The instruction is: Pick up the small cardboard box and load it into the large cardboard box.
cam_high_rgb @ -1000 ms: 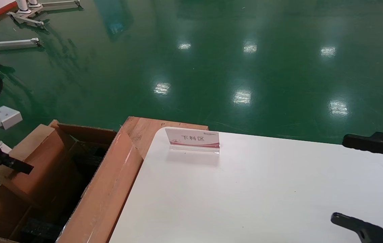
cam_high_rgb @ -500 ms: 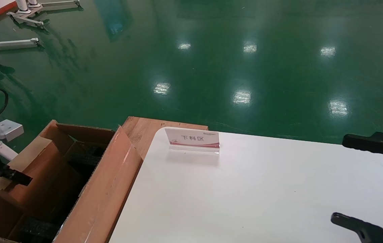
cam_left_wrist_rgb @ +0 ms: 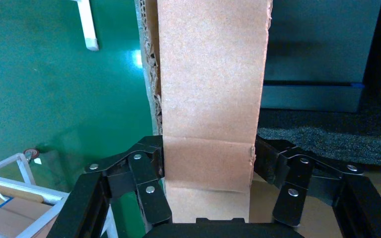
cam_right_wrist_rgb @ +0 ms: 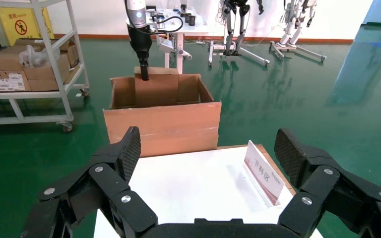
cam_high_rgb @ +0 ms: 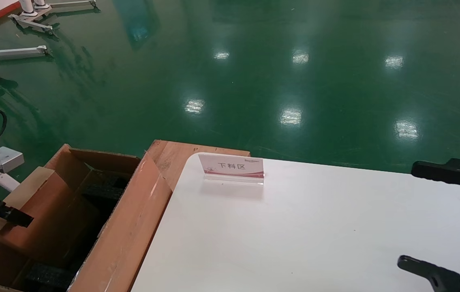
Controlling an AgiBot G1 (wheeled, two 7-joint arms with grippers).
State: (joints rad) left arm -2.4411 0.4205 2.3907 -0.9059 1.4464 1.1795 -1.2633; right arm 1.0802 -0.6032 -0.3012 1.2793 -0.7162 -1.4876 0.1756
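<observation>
Green shop floor, white table (cam_high_rgb: 315, 227) alongside the large cardboard box (cam_high_rgb: 124, 227). Left gripper (cam_left_wrist_rgb: 208, 161) releasing the small cardboard box (cam_left_wrist_rgb: 211, 99), fingers (cam_left_wrist_rgb: 146, 173) still around both narrow sides. The carton sits inside the large box's open top, against the wall on the side away from the table, black foam blocks (cam_high_rgb: 51, 275) below it. Beyond, across the table, right gripper (cam_right_wrist_rgb: 208, 153) idle, jaws spread, nothing between them. Further out, a sign stand (cam_high_rgb: 232, 168) at the table's far edge. Judgement: pickup, carry and lowering done; release under way, withdrawal remains.
</observation>
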